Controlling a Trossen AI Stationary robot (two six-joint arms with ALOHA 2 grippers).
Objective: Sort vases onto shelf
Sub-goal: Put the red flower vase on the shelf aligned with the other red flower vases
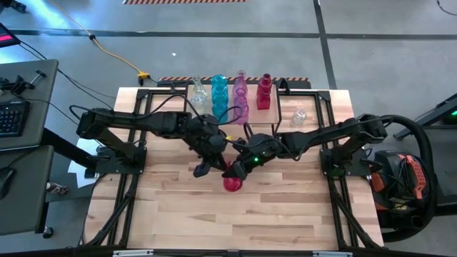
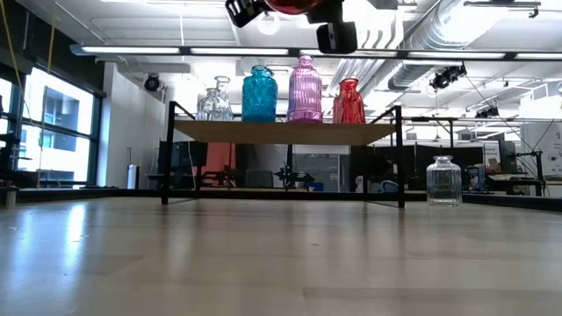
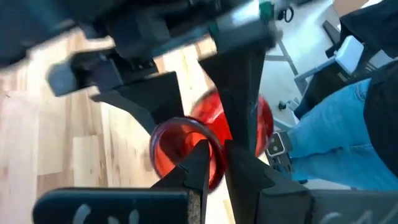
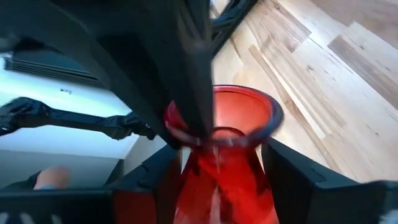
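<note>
- High view: the left gripper [image 1: 214,165] and right gripper [image 1: 239,168] meet mid-table at a red vase [image 1: 233,183]; the shelf [image 1: 285,107] lies beyond them.
- Left wrist view: the left gripper's fingers [image 3: 200,163] pinch the vase's rim.
- Right wrist view: the right gripper's fingers [image 4: 292,168] flank the vase's neck, half-closed; contact unclear.

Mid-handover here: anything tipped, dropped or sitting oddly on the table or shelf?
Nothing looks tipped or spilled. The one oddity is the clear vase standing alone on the table right of the shelf, not on it. The red vase is airborne; the left gripper pinches its rim, the right gripper straddling its neck.
</note>
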